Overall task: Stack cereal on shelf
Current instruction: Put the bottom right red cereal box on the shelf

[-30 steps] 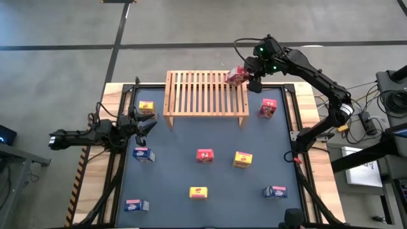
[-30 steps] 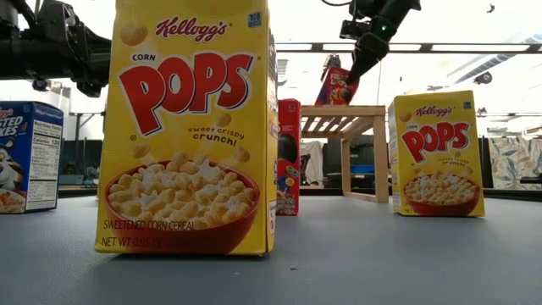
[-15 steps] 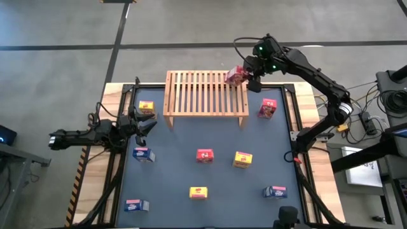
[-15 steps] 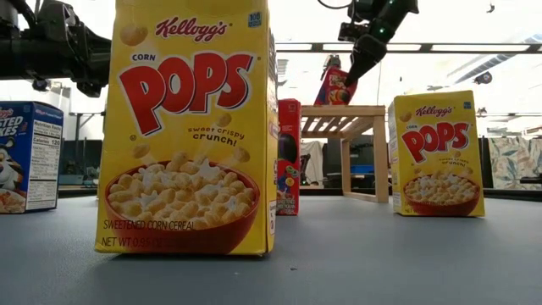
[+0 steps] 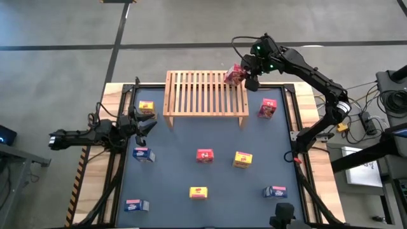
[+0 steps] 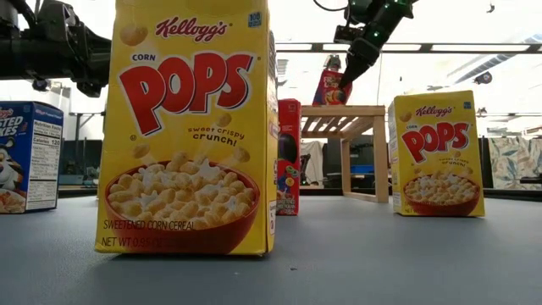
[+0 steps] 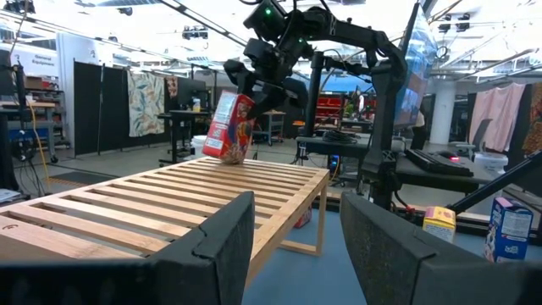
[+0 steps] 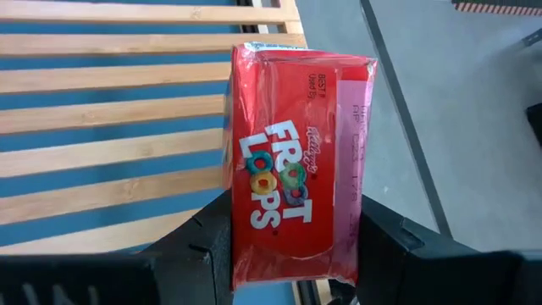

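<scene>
1. High view: a red box [image 5: 233, 75] is held by the right gripper [image 5: 244, 73] over the far right corner of the shelf [image 5: 205, 93], tilted, w/ its lower edge at or just above the slats; contact cannot be told.
2. Right wrist view: right fingers [image 8: 212, 241] are clamped on both sides of the red box [image 8: 296, 199], Froot Loops print facing the camera, slats [image 8: 110, 114] just beyond it.
3. Left wrist view: the box [image 7: 230, 127] is seen leaning over the far end of the shelf [image 7: 161, 203], w/ the right gripper [image 7: 269, 85] above it.
4. Left gripper [image 5: 145, 122] is parked near the shelf's left leg, beside a yellow box [image 5: 146, 107]; fingers [image 7: 222, 246] are spread, nothing held.
5. Step in hand, as judged: placing the first box on the shelf. No other box is seen on the slats.
6. Left on the mat, all on the near side of or beside the shelf: a red box [image 5: 268, 109] just right of it, a yellow box just left of it, a blue box [image 5: 143, 154], a red box [image 5: 205, 155], a yellow box [image 5: 242, 159], a yellow box [image 5: 199, 192], 2 blue boxes [image 5: 137, 205] [image 5: 275, 191] well apart from the shelf.
7. Next move, as judged: box to be righted and lowered until its base sits flat across the slats, inward from the edge, then fingers to be opened and the arm lifted clear w/o tipping it.
</scene>
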